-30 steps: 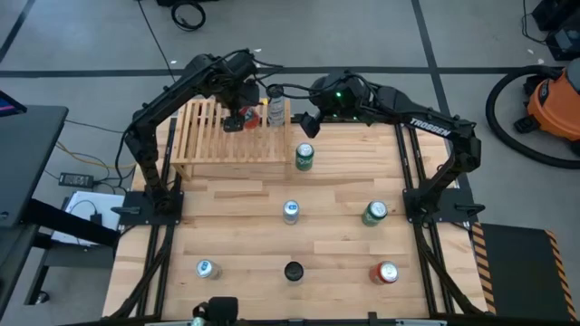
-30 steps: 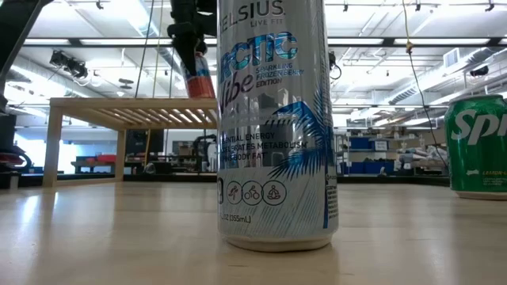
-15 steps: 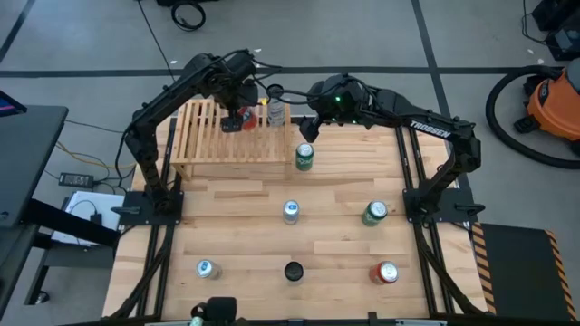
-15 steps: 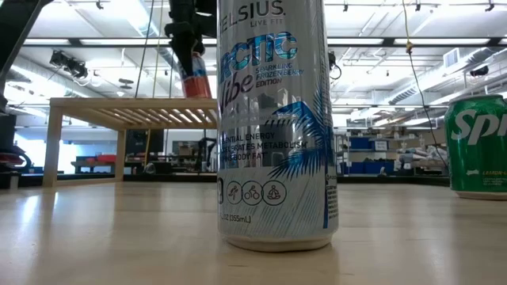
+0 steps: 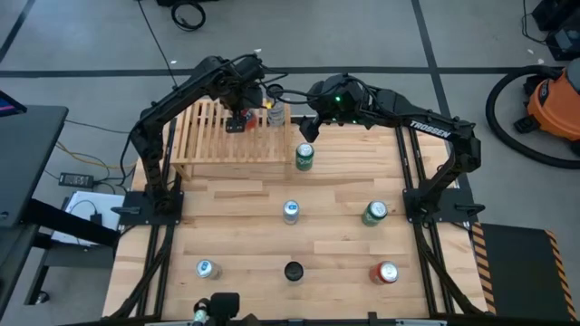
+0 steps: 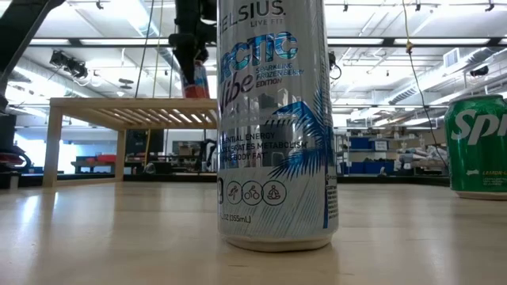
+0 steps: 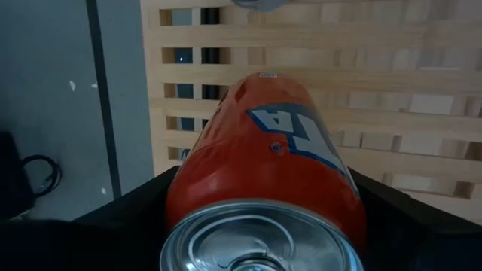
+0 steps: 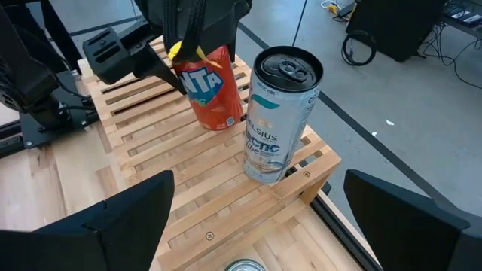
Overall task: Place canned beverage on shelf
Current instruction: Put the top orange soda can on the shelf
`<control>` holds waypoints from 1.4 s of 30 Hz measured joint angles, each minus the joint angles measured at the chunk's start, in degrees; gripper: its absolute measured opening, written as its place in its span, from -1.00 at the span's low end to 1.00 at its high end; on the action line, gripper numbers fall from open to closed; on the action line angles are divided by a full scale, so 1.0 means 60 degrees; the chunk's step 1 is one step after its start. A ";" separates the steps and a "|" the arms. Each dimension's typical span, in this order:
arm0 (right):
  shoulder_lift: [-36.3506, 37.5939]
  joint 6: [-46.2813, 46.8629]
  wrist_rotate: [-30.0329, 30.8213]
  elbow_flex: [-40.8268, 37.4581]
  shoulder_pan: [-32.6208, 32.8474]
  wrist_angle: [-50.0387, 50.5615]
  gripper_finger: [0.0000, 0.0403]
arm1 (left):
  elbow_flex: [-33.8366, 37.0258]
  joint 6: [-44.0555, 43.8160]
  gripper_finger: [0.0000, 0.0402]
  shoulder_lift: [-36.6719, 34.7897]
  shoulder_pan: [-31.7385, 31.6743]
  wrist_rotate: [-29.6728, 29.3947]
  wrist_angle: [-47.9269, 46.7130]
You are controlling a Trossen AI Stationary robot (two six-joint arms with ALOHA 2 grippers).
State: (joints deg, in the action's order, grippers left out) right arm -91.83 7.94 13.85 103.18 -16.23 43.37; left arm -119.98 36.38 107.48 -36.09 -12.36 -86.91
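An orange canned beverage [image 8: 215,90] hangs tilted over the shelf [image 5: 204,140], the light-wood slatted rack at the table's far left, with my left gripper [image 5: 239,116] shut on it. Its bottom [image 6: 196,95] is at the slats; whether it touches them I cannot tell. A tall silver can [image 8: 277,120] stands on its base on the shelf's right end. My right gripper [image 5: 307,122] hovers open beyond that end, facing both cans, holding nothing. My left gripper pinches the orange can's upper wall near the rim [image 7: 184,188] between its two fingers [image 7: 132,214], one on each side. The fingers come from above, slanting down. The can hangs below them, slightly tilted, bottom toward the slats.
A green can [image 5: 304,157] stands just to the right of the shelf's right end. Several more cans are spread over the near half of the table, among them a silver one [image 5: 291,211] and a green one [image 5: 374,213]. The shelf's left part is bare slats.
My left gripper has tipped a little, and the orange can has come nearer upright over the shelf, close beside the silver can.
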 joint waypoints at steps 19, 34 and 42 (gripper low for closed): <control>0.0000 -0.0054 -0.0033 0.0000 0.0000 -0.0295 0.98 | 0.0025 0.0064 0.59 0.0022 0.0115 0.0003 0.0288; 0.0000 -0.0022 -0.0077 0.0000 0.0000 -0.0295 0.98 | 0.0029 0.0233 0.59 0.0022 0.0115 0.0018 0.0280; 0.0000 -0.0022 -0.0080 0.0000 0.0000 -0.0295 0.98 | 0.0029 0.0036 0.59 0.0022 0.0115 0.0018 0.0258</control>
State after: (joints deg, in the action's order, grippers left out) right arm -91.83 7.81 13.37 103.18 -16.23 41.60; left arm -119.81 36.60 107.61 -35.40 -12.25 -85.37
